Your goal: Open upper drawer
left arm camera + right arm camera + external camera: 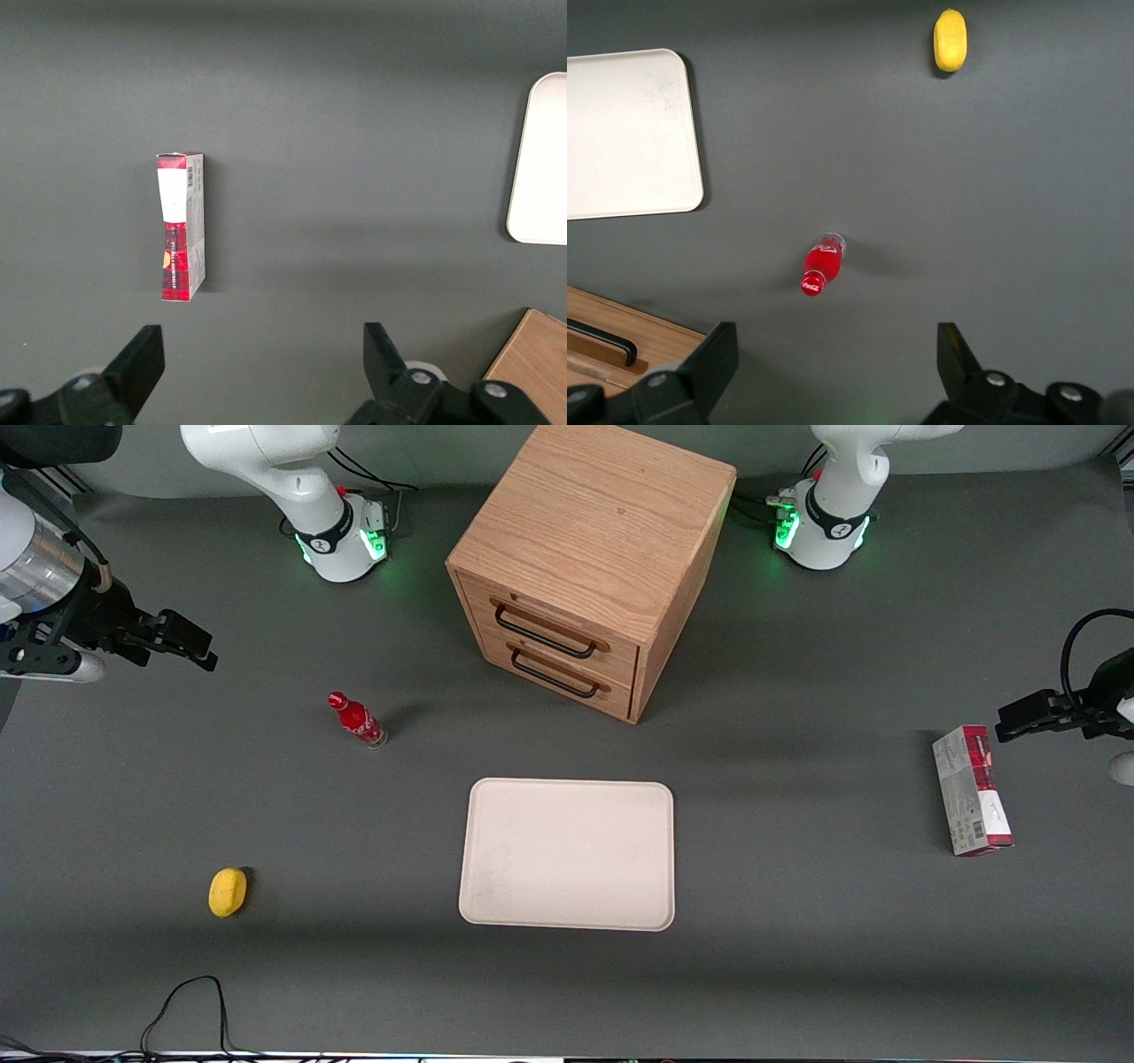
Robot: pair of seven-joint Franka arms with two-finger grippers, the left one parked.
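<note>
At the left edge of the front view my gripper point(190, 646) hangs above bare mat toward my end of the table, its fingers spread wide and holding nothing, well apart from the cabinet point(592, 540). That view alone shows the upper drawer point(558, 631), shut flush, its thin black bar handle point(542, 634) just above the matching lower drawer point(556, 671). My wrist camera catches only a corner of the oak and one handle end point(607, 341), but looks straight down on the red bottle point(821, 264), the yellow lemon-like thing point(950, 40) and a rounded corner of the cream tray point(629, 133). Only the front and parked-wrist views show the red plaid carton point(181, 226), lying on its long narrow side. Everything sits on a matte dark grey mat point(797, 921); the cabinet is boxy, with open wood grain.
</note>
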